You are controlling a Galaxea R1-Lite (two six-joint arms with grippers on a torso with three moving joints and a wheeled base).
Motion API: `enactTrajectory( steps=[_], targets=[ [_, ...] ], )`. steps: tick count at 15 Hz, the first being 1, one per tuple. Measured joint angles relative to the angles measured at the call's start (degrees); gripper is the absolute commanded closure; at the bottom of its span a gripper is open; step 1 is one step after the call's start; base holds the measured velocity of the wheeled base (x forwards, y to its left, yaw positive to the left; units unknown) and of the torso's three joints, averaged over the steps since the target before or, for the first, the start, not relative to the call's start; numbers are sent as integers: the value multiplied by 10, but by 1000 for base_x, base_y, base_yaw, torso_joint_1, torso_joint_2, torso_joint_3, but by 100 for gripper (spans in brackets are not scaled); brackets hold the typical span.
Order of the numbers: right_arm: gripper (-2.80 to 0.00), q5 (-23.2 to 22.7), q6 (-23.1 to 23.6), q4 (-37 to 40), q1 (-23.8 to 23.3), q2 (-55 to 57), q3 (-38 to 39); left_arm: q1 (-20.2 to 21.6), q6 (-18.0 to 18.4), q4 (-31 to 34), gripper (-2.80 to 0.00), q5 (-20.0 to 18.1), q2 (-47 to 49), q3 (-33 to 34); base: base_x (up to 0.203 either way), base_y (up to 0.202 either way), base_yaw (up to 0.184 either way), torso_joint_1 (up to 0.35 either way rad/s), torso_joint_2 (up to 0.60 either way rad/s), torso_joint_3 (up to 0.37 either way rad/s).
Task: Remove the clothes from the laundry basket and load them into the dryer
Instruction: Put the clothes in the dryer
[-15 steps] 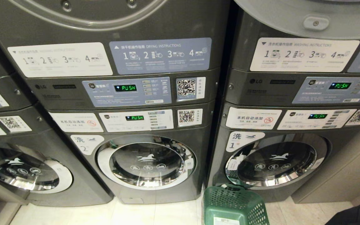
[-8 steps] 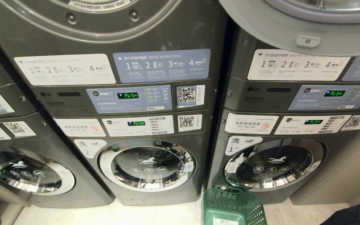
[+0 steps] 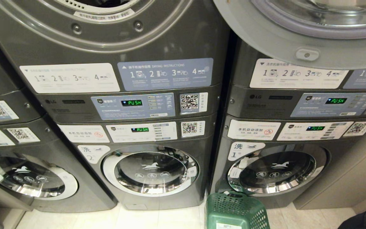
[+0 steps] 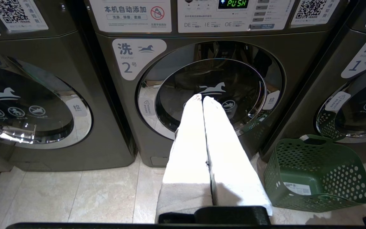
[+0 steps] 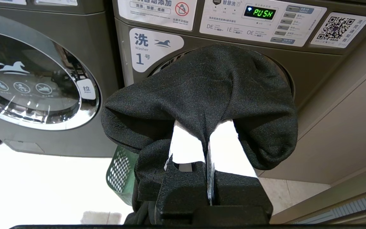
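Note:
My right gripper (image 5: 207, 133) is shut on a dark grey garment (image 5: 208, 82), which drapes over both white fingers and hides their tips. A corner of that dark cloth (image 3: 364, 221) shows at the head view's bottom right. The green laundry basket (image 3: 233, 211) stands on the floor between the middle and right machines, also seen from the left wrist as basket (image 4: 316, 175). The dryer opening (image 3: 100, 4) is at the top of the middle stack, with its round door (image 3: 297, 47) swung open to the right. My left gripper (image 4: 202, 98) is shut and empty, facing washer 2.
Three grey stacked machines fill the view. Washer doors 2 (image 3: 151, 170) and 1 (image 3: 276, 168) are shut, and control panels (image 3: 132, 106) sit between the stacked units. A beige wall panel (image 3: 354, 178) closes the right side, and pale floor tiles (image 3: 157, 219) lie in front.
The whole head view has slid downward as the camera rose. More of the dryer opening and its open door shows now. The things themselves have not moved.

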State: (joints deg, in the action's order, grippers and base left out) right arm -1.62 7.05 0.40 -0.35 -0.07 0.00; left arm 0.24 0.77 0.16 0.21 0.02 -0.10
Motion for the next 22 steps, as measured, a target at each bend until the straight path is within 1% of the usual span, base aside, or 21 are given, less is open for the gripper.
enactTrajectory(
  steps=[22],
  targets=[
    [0, 0, 0, 0, 0, 0, 0, 0, 0, 0, 0, 0, 0, 0, 0, 0, 0, 68, -137, -71]
  ],
)
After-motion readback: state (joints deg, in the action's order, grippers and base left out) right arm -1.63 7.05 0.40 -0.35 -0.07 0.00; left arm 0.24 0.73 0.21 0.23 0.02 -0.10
